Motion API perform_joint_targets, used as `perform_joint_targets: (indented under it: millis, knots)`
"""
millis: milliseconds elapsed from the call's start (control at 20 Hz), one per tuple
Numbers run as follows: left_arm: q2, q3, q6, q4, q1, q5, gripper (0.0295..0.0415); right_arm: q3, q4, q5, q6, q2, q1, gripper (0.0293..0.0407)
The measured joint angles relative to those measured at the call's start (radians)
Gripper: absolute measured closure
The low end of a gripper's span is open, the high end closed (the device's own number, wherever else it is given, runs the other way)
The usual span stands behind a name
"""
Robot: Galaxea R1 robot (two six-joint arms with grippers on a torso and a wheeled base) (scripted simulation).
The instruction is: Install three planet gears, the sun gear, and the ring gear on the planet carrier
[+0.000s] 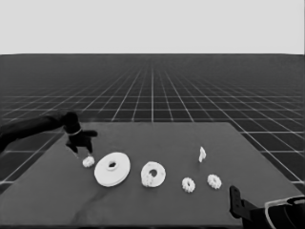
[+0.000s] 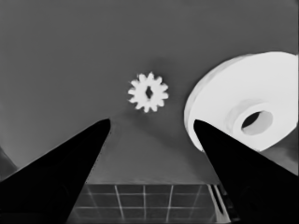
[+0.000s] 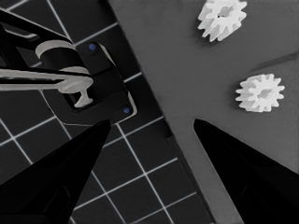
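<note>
The left gripper (image 1: pixel 82 151) hung over the table's (image 1: pixel 157 210) left end, fingers spread and grasping nothing. Only its wrist view showed a small gear (image 2: pixel 148 92) lying flat beyond the fingertips, about midway between them, its teeth and centre hole plain; the head view gave a white blob (image 1: pixel 88 162) there. Just beside one finger (image 2: pixel 243 168) sat the larger round part (image 2: pixel 247 100), thick-rimmed with a raised hub. Rightward came the smaller round part (image 1: pixel 153 174), carrying one toothed gear on its near side, two loose gears (image 1: pixel 188 184) (image 1: pixel 214 181), and a thin white piece (image 1: pixel 202 154). The right gripper (image 3: pixel 152 123), released, waited at the near right corner, both gears beyond one fingertip.
</note>
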Motion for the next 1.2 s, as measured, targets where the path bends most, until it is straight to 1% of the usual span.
perform_joint_targets:
  millis: [100, 150, 200, 250, 350, 600, 700, 750, 1100, 1150, 1200]
  knots:
    - [0.008, -0.026, 0.019, -0.002, 0.000, -0.001, 0.0326, 0.000, 0.000, 0.000, 0.000, 0.000, 0.000, 0.0315]
    - [0.032, -0.076, 0.039, 0.034, 0.068, -0.067, 0.0326, 0.000, 0.000, 0.000, 0.000, 0.000, 0.000, 0.0315]
    - [0.054, -0.120, 0.057, 0.051, 0.119, -0.107, 0.0326, 0.000, 0.000, 0.000, 0.000, 0.000, 0.000, 0.0315]
    - [0.071, -0.153, 0.071, 0.059, 0.146, -0.131, 0.0326, 0.000, 0.000, 0.000, 0.000, 0.000, 0.000, 0.0315]
    - [0.090, -0.190, 0.087, 0.064, 0.169, -0.154, 0.0326, 0.000, 0.000, 0.000, 0.000, 0.000, 0.000, 0.0315]
    - [0.099, -0.209, 0.095, 0.066, 0.178, -0.166, 0.0326, 0.000, 0.000, 0.000, 0.000, 0.000, 0.000, 0.0315]
    - [0.098, -0.210, 0.096, 0.066, 0.178, -0.166, 0.0395, 0.000, 0.000, 0.000, 0.000, 0.000, 0.000, 0.0315]
    - [0.098, -0.210, 0.096, 0.066, 0.178, -0.166, 0.0398, 0.000, 0.000, 0.000, 0.000, 0.000, 0.000, 0.0315]
    - [0.098, -0.210, 0.096, 0.066, 0.178, -0.166, 0.0398, 0.000, 0.000, 0.000, 0.000, 0.000, 0.000, 0.0315]
    - [0.048, -0.106, 0.051, 0.049, 0.120, -0.098, 0.0398, 0.000, 0.000, 0.000, 0.000, 0.000, 0.000, 0.0315]
    - [0.026, -0.065, 0.036, 0.031, 0.069, -0.058, 0.0398, 0.000, 0.000, 0.000, 0.000, 0.000, 0.000, 0.0315]
